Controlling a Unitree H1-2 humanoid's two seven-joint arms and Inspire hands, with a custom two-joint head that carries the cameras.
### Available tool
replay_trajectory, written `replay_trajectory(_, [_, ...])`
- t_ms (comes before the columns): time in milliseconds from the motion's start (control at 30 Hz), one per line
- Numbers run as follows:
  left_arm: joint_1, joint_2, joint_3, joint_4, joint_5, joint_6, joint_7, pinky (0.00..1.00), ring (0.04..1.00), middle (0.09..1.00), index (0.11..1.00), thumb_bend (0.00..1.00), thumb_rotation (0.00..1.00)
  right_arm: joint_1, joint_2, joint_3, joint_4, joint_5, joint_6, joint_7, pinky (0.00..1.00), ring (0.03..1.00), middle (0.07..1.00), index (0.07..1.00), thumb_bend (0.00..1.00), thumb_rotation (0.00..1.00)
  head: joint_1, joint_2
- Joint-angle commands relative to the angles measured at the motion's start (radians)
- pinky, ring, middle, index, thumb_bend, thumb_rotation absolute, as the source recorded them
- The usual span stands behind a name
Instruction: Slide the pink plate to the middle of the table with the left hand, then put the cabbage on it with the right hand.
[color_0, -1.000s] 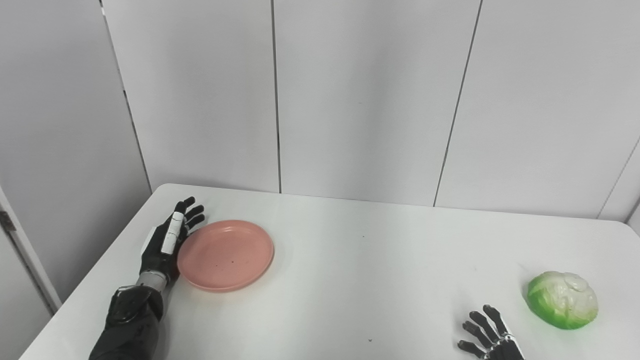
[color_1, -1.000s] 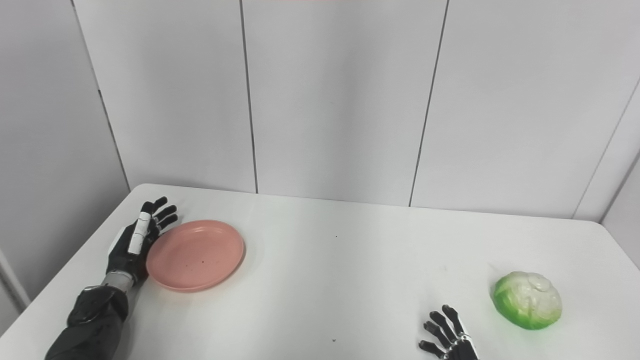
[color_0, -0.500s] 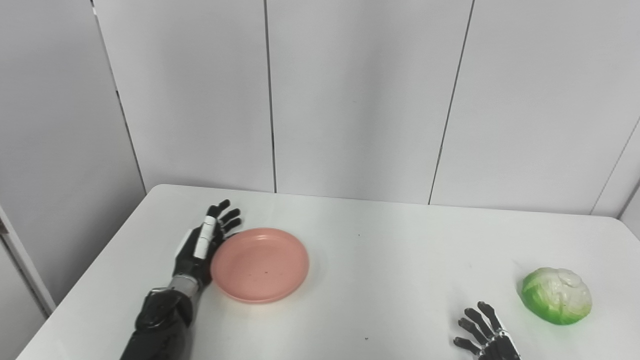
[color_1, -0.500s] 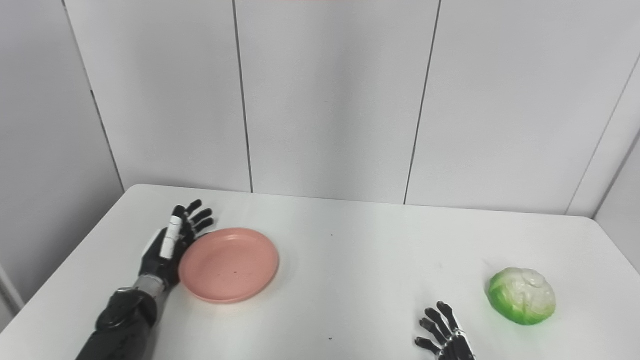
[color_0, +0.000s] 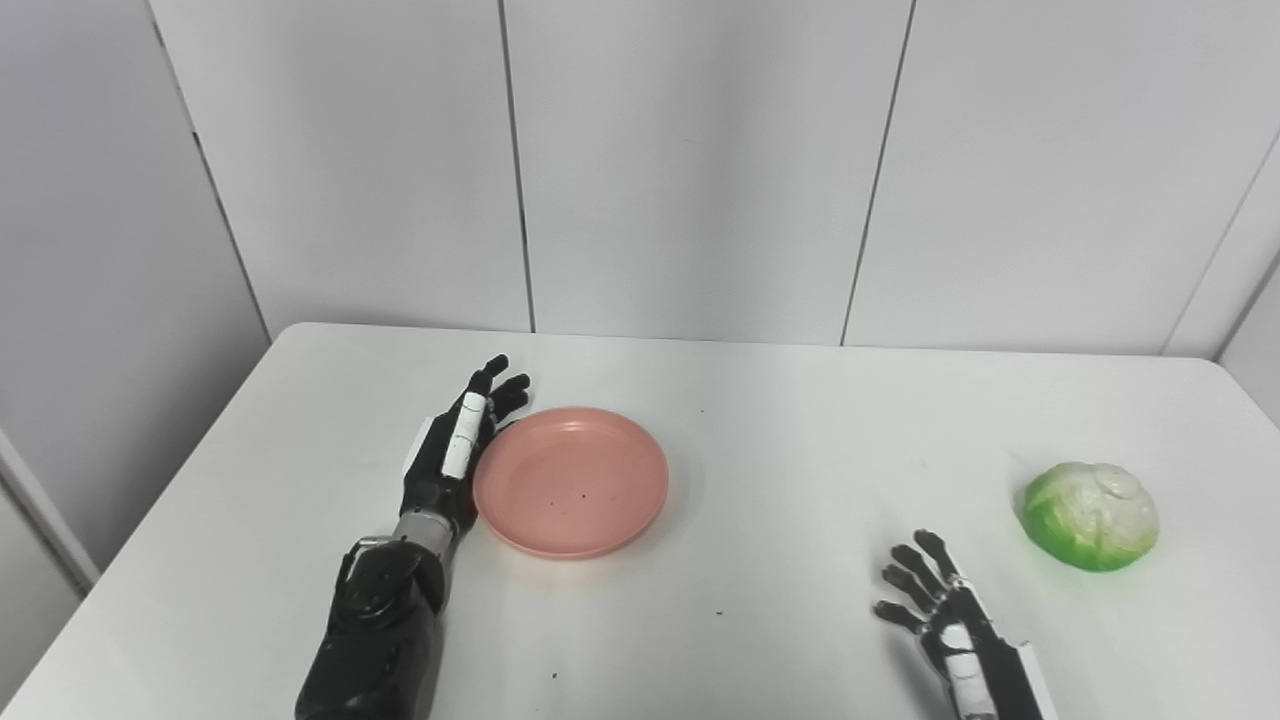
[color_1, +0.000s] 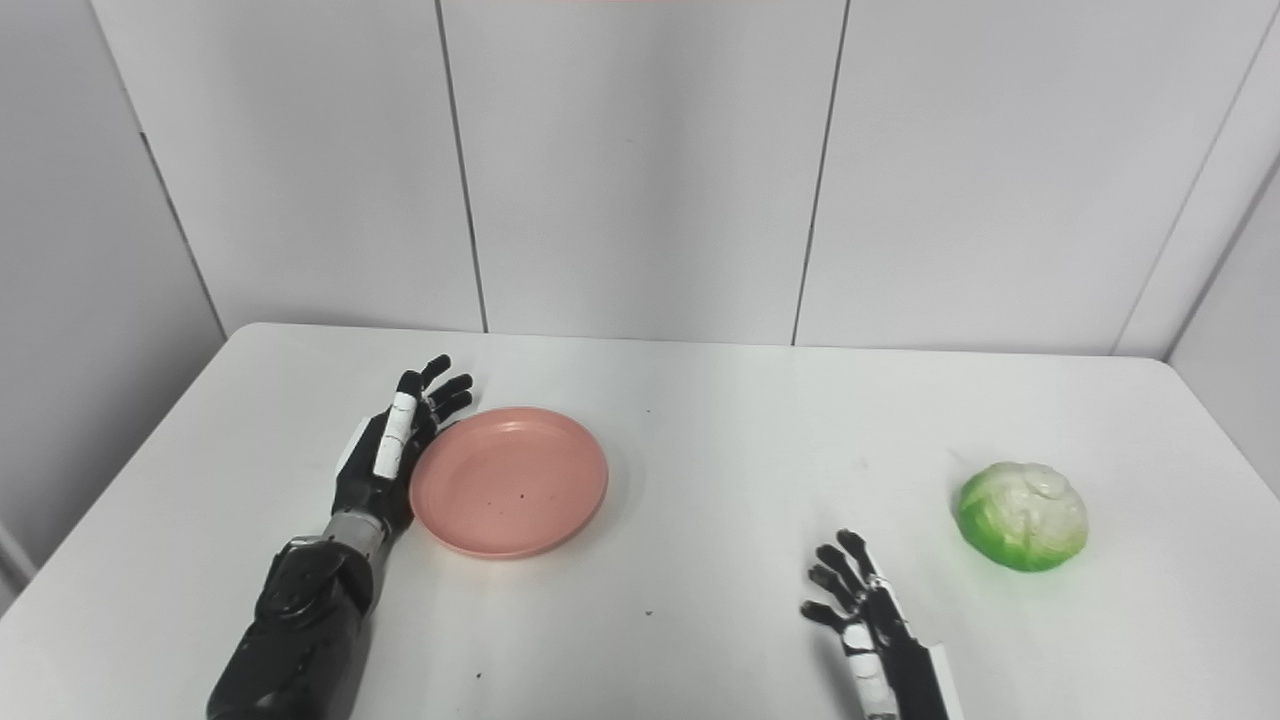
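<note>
Here, left hand (color_0: 455, 460) against pink plate (color_0: 572, 480) rim, cabbage (color_0: 1090, 501) well apart.

Pink plate (color_0: 571, 482), green-and-white cabbage (color_0: 1090, 515), white table (color_0: 780, 420).

1. The surface (color_0: 780, 440) is white, smooth and faintly glossy, with a few small dark specks.
2. The pink plate (color_0: 572, 482), against the left robot hand (color_0: 455, 462), looks like matt, smooth plastic.
3. Both robot hands are glossy black plastic with white segments; the right robot hand (color_1: 870, 620) likewise.
4. The cabbage (color_0: 1090, 514), beyond the right robot hand, has a wrinkled, slightly shiny skin.
</note>
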Motion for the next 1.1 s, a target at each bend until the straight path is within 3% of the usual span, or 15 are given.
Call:
replay_trajectory(0, [0.019, -0.023, -0.009, -0.015, 0.009, 0.034, 0.016, 0.80, 0.880, 0.868, 0.885, 0.91, 0.85, 0.031, 0.025, 0.015, -0.010, -0.004, 0.028, -0.005, 0.77, 0.856, 0.877, 0.911, 0.85, 0.96, 0.000, 0.000])
replay_trajectory(333, [0.101, -0.116, -0.070, -0.141, 0.051, 0.070, 0.045, 0.84, 0.889, 0.892, 0.916, 0.91, 0.90, 0.023, 0.029, 0.042, -0.027, -0.027, 0.045, -0.030, 0.77, 0.854, 0.876, 0.910, 0.87, 0.97, -0.032, 0.016])
replay_trajectory(500, [0.121, -0.168, -0.080, -0.155, 0.051, 0.060, 0.052, 0.90, 0.904, 0.895, 0.925, 0.93, 0.87, 0.023, 0.035, 0.051, -0.018, -0.031, 0.003, -0.040, 0.76, 0.850, 0.874, 0.906, 0.89, 1.00, -0.048, 0.016])
replay_trajectory(800, [0.162, -0.236, -0.105, -0.219, 0.085, 0.063, 0.096, 0.82, 0.893, 0.889, 0.909, 1.00, 0.92, 0.022, 0.062, 0.077, -0.015, -0.043, -0.014, -0.070, 0.78, 0.865, 0.886, 0.919, 0.91, 1.00, -0.111, 0.011])
replay_trajectory(1067, [0.214, -0.278, -0.119, -0.314, 0.089, 0.110, 0.125, 0.87, 0.899, 0.890, 0.925, 1.00, 0.93, 0.016, 0.084, 0.103, -0.011, -0.071, -0.028, -0.103, 0.81, 0.900, 0.924, 0.932, 0.90, 1.00, -0.163, 0.008])
